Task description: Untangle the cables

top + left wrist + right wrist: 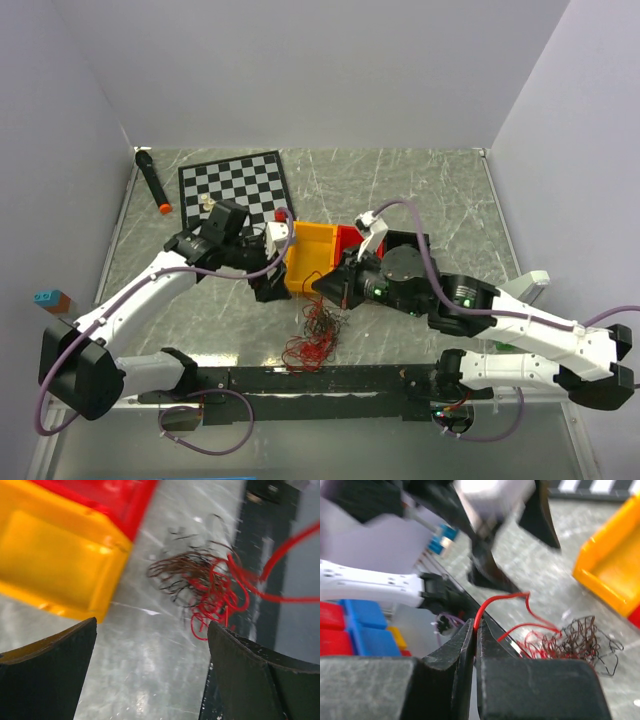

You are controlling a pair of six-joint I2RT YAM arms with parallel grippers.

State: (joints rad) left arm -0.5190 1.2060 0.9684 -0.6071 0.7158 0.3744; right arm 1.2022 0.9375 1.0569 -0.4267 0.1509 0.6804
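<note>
The cables [314,338] lie as one loose tangle of red and dark hair-fine wire on the grey marbled tabletop [420,190], just in front of the yellow bin [312,256] and close to the black rail [320,382] that runs along the near edge. In the top view both arms reach in towards this heap from either side. The left pincer [271,290] hangs beside the near left corner of the yellow bin. The right pincer [323,286] is high above the tangle, on its far side. The left wrist view shows the left pincer [150,672] spread wide, its two dark fingers [50,675] well apart and holding nothing, with bare tabletop between them. Beyond them are the cables [205,585], red loops towards the rail and brownish-black curls towards the yellow bin [55,565], which touches a red bin [110,495] behind it. The right wrist view shows the right pincer [476,636] pinched together on a single red strand [479,614]. That strand rises from the fingertips, bends over and drops back to the heap [570,642] (there the dark curls lie on the side nearest the yellow bin [610,575]). The strand is lifted off the tabletop while the rest of the tangle rests flat on it. A chessboard [235,186] lies at the far left, well apart from the cables
</note>
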